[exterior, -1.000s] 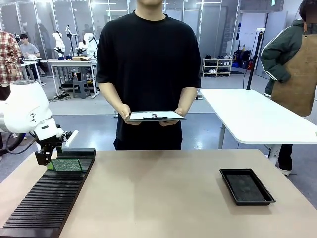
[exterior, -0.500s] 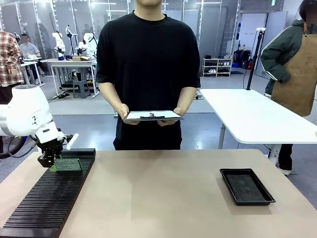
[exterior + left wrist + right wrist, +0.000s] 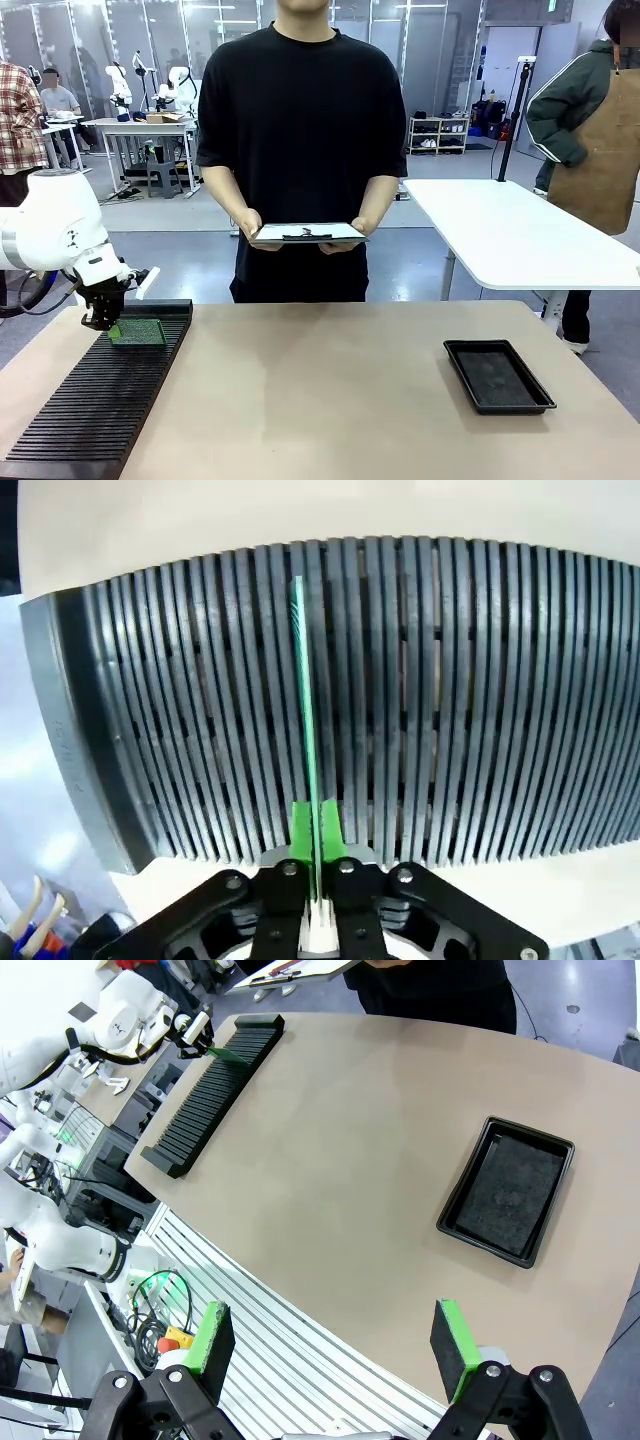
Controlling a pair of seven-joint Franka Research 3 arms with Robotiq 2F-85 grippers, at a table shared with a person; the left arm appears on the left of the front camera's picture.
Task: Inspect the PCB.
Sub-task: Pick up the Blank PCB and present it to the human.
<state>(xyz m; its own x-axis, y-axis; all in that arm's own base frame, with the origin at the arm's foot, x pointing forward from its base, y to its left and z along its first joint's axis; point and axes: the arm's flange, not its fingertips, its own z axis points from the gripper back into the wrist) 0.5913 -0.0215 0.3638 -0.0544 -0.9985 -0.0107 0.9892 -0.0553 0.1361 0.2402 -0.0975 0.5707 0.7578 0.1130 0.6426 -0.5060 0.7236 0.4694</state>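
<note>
While the left gripper (image 3: 103, 322) is clenched on the PCB (image 3: 137, 332), the thin green board stands on edge at the far end of a long black slotted rack (image 3: 90, 410) on the robot's left side of the table (image 3: 330, 400). In the left wrist view the board shows edge-on as a fine green line running along one slot, with the two green pads pressed against either face at its near edge. How deep it sits in that slot cannot be told. The hold is at one end of the board only, so a likely trouble is that the board twists or slips between the pads once its weight hangs free. If it is drawn out at a tilt, its lower edge could catch on the ribs beside the slot and drag the rack or spring loose. The right gripper (image 3: 335, 1345) is released, its pads wide apart high above the table, so nothing is ready to catch a dropped board. Across the table a person holds a clipboard (image 3: 307, 233) with both hands and does not reach for the board. As for containers, the rack carries this single board, and its other slots look bare. A shallow black tray (image 3: 498, 375) lies well apart on the robot's right side of the table, with a dark textured floor and nothing in it.
</note>
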